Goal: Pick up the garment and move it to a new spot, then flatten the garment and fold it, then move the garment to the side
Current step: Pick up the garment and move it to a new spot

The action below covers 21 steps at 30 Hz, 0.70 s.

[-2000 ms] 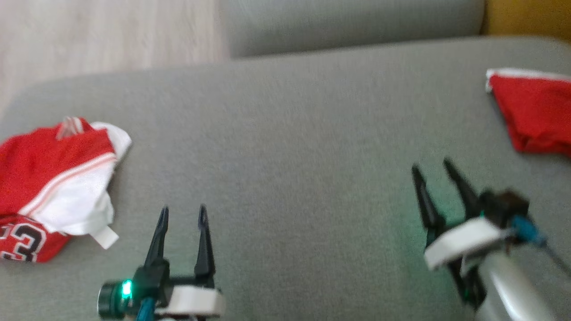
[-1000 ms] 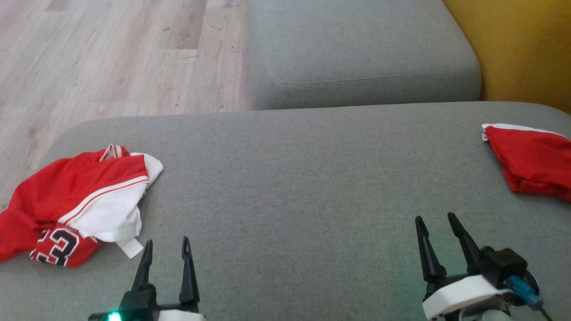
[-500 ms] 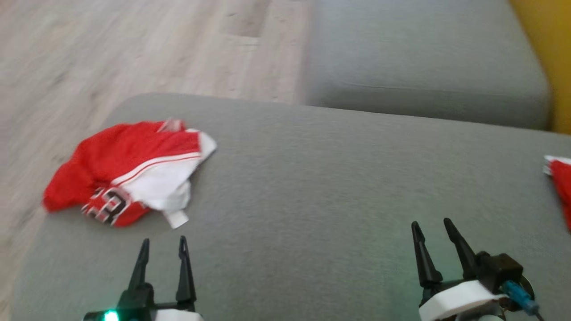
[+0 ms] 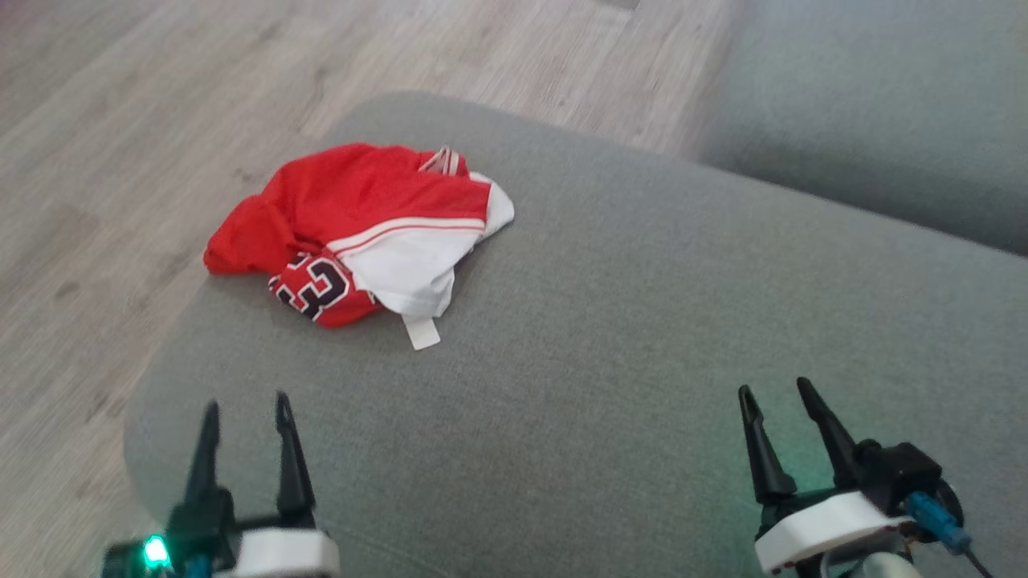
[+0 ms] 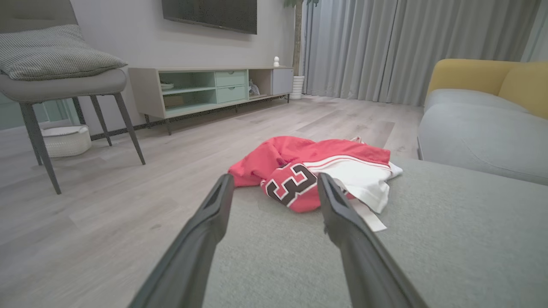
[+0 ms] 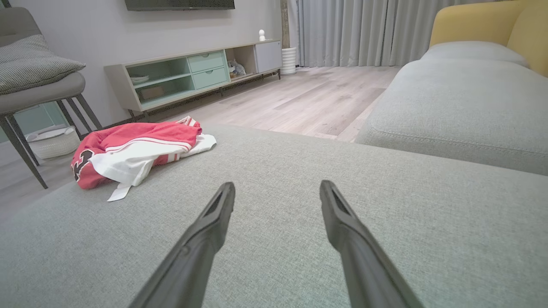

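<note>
A crumpled red and white garment with a dark number lies near the far left corner of the grey sofa cushion. In the left wrist view the garment sits straight ahead, beyond the fingers. The right wrist view has the garment off to the left. My left gripper hovers open over the cushion's near left edge, nothing between its fingers. My right gripper stands open at the lower right, well away from the cloth.
Wooden floor drops off left of the cushion. A second grey cushion lies behind at the right. A chair and a low TV cabinet stand across the room. A yellow backrest rises at the right.
The head camera has swung left, so the whole picture shifted right and a second red cloth at the right left the view. Both grippers stay open.
</note>
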{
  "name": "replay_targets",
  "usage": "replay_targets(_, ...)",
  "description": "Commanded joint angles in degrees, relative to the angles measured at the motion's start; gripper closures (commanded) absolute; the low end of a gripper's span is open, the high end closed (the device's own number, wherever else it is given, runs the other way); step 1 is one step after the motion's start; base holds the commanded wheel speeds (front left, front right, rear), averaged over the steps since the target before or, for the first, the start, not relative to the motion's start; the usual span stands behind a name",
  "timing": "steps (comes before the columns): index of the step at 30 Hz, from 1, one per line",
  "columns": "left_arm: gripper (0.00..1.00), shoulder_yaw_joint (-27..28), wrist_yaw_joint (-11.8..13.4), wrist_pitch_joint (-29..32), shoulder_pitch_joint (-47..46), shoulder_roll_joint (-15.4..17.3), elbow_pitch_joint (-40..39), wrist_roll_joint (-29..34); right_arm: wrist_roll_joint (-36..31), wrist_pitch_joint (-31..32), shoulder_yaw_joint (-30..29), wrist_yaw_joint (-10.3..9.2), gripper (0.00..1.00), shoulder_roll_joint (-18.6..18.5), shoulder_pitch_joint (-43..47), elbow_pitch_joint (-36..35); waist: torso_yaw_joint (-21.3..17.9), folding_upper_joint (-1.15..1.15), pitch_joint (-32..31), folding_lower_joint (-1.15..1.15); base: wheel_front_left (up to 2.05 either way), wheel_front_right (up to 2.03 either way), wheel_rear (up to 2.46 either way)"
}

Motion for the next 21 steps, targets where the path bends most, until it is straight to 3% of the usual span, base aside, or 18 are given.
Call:
replay_targets(1, 0.00, 2.86, -0.31, -0.30, -5.18, 0.09, -2.95, 1.07, -0.60, -0.63, 1.19, -0.04, 0.00, -1.72, -2.68, -1.93, 0.23, 0.00, 1.76, 0.00, 0.00, 0.00, 0.00)
replay_targets(9, 0.00, 4.96, -3.36, -0.30, -18.53, 2.61, -3.75, 2.65, -1.54, -0.63, 1.53, -0.04, 0.00, -7.41, -6.48, -3.82, -3.55, 0.00, 12.18, 0.00, 0.00, 0.00, 0.00)
replay_targets(13, 0.00, 3.45, -6.54, 0.37, -31.19, 4.69, 3.64, 3.29, -1.87, -0.63, 1.51, -0.04, 0.00, -11.97, -9.61, -5.29, -5.77, 0.00, 18.86, 0.00, 0.00, 0.00, 0.00)
replay_targets(17, 0.00, 2.16, -8.80, 6.82, -44.87, 6.39, 13.47, 3.75, -2.15, -0.63, 1.64, -0.04, 0.00, -15.98, -12.39, -6.92, -7.73, 0.00, 24.54, 0.00, 0.00, 0.00, 0.00)
replay_targets(21, 0.00, 2.94, -10.39, 18.01, -54.53, 7.27, 26.01, 1.66, -2.14, -0.63, 2.49, -0.04, 0.00, -18.70, -14.39, -8.36, -9.90, 0.00, 28.77, 0.00, 0.00, 0.00, 0.00)
